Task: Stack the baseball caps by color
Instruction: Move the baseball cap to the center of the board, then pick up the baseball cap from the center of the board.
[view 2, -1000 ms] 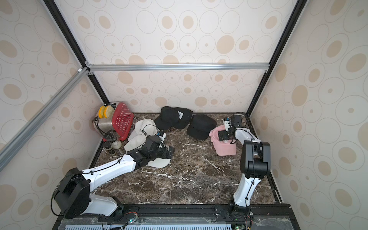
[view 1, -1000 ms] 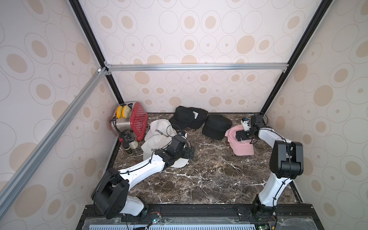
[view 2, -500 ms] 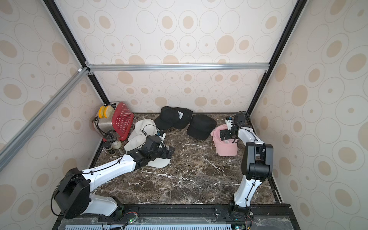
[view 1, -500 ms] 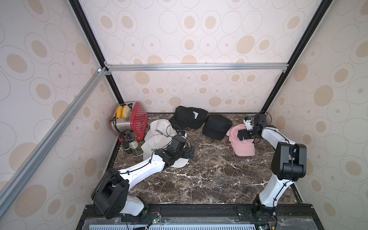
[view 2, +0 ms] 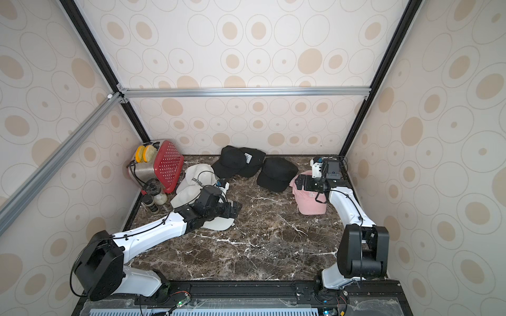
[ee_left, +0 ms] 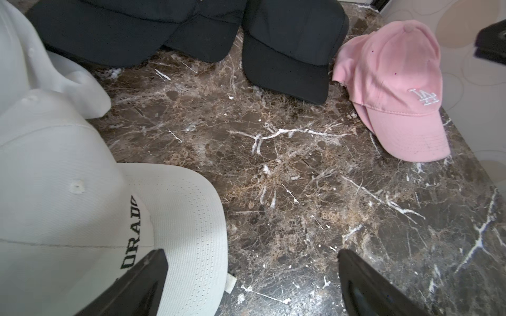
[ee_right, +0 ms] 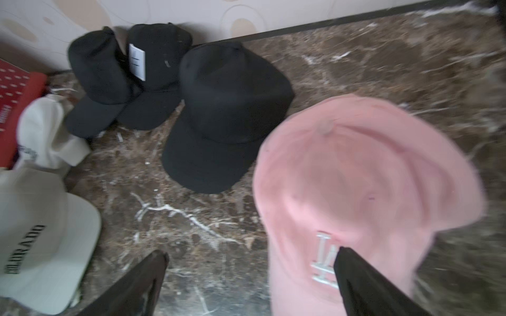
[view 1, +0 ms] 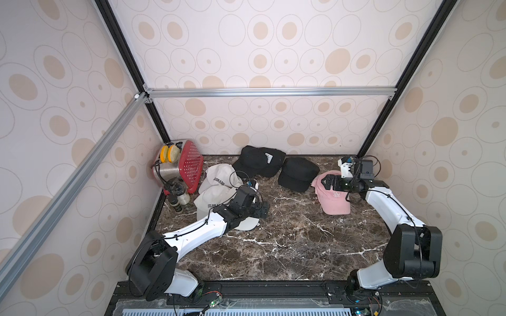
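On the marble tabletop (view 1: 287, 240), I see white caps (view 1: 216, 191) piled left, black caps (view 1: 257, 162) far middle, pink cap (view 1: 335, 201) right, my left gripper (view 1: 263, 210) beside the white pile, right gripper (view 1: 325, 182) above the pink, both with fingers spread, empty.

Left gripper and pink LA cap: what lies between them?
Bare marble tabletop only, from the left gripper to the pink LA cap, per the left wrist view.
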You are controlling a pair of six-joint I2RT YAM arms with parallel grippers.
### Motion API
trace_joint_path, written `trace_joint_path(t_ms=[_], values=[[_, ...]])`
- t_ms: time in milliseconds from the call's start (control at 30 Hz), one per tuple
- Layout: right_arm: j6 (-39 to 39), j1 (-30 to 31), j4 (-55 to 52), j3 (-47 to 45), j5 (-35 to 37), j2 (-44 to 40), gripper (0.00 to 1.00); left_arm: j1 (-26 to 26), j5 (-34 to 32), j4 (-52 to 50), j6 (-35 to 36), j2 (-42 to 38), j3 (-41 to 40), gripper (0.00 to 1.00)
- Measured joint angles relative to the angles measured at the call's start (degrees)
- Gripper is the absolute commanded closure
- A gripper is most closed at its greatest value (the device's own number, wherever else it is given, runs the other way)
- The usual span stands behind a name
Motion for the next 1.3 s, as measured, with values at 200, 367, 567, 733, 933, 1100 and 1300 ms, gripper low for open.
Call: trace_joint_path(t_ms=[200,367,567,733,933,1100,1300], values=[[25.75,7.41,18.34,-16.09,1.14,-4.28,0.0,0.0,1.44,3.48,-4.85,-0.74,-1.66,0.01],[38.88,14.12,27.06,-17.57,4.74,-3.32,0.0,0.0,0.37,4.46,-7.02,-5.77,-4.98,0.01],[52.0,19.26,36.85,-19.8,10.4,0.98,0.0,0.0,-3.26,4.98,-8.22,-11.21,-6.21,0.01],[58.23,20.57,39.93,-19.76,12.79,5.42,0.01,0.0,-6.91,4.35,-8.96,-13.03,-6.91,0.01],[62.84,21.64,42.88,-17.18,13.64,12.26,0.04,0.04,-12.63,1.11,-9.64,-17.42,-7.85,0.01],[64.85,22.27,46.1,-14.25,14.19,18.43,0.11,0.17,-17.46,-2.6,-10.12,-19.93,-8.24,0.01],[66.9,23.17,48.85,-12.09,16.26,22.8,0.13,0.24,-21.22,-3.45,-10.12,-24.85,-10.82,0.01]])
